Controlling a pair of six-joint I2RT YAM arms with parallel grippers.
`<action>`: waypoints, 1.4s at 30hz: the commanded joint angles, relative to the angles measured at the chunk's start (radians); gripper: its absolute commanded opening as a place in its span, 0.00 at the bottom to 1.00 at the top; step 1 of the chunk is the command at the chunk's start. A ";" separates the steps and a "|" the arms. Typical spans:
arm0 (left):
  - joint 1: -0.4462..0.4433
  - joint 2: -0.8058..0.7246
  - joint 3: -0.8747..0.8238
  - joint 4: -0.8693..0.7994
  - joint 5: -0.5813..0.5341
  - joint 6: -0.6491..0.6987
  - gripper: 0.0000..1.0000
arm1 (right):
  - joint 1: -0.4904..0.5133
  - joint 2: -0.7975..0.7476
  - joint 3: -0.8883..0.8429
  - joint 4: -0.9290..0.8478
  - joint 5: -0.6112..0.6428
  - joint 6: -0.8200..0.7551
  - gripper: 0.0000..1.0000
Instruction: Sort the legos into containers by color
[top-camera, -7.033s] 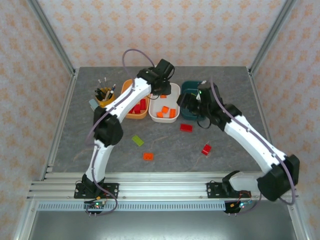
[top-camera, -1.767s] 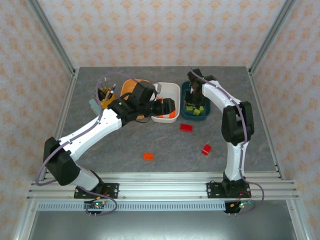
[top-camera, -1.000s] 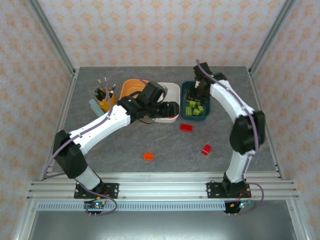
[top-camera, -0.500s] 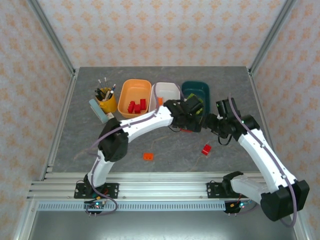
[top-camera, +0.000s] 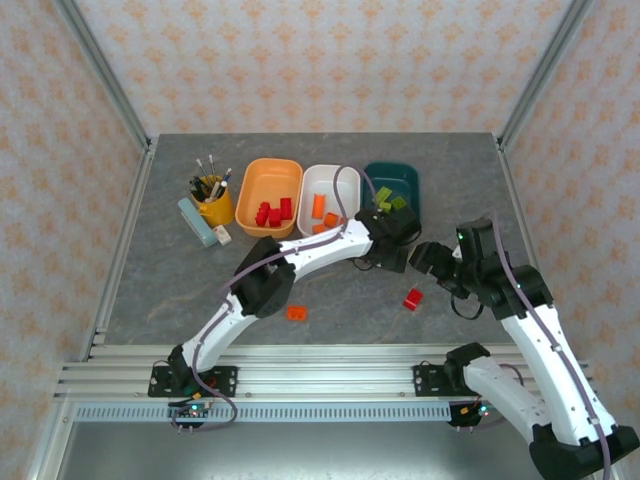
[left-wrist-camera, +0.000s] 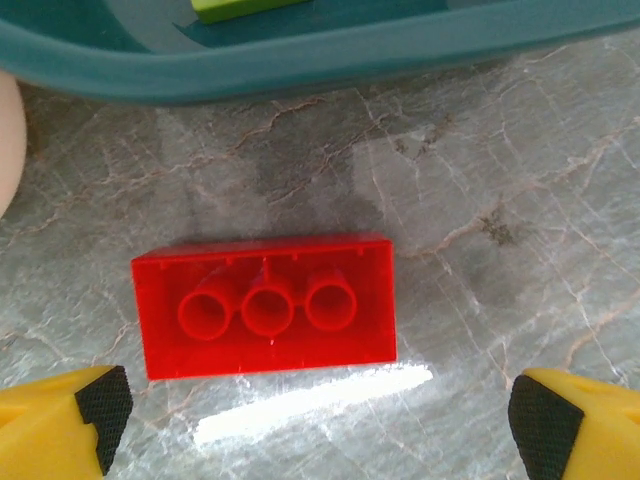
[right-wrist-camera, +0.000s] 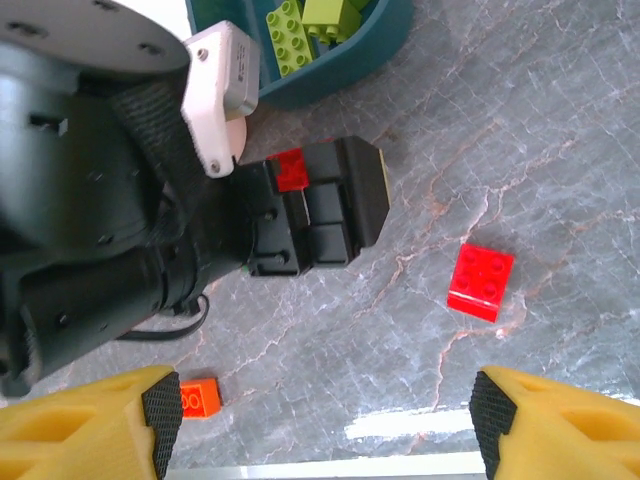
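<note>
The red brick (left-wrist-camera: 263, 305) lies mid-frame, long axis left-right, just up-frame of the left end effector (left-wrist-camera: 318, 412), wide open, empty

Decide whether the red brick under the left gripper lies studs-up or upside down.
Upside down: the red brick shows three hollow tubes, not studs, and lies flat on the table.

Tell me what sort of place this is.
Probably a lab robot cell: two arms bolted to an aluminium rail, patterned panel walls closing in a grey table.
</note>
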 joint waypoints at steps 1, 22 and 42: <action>0.010 0.030 0.064 -0.066 -0.058 -0.024 1.00 | 0.006 -0.030 -0.017 -0.048 -0.010 0.025 0.78; 0.047 0.071 0.030 0.028 -0.010 -0.010 0.71 | 0.006 -0.032 -0.024 -0.020 -0.018 0.042 0.74; 0.079 -0.374 -0.256 0.036 0.000 -0.045 0.58 | 0.006 -0.039 0.023 0.179 -0.123 -0.061 0.72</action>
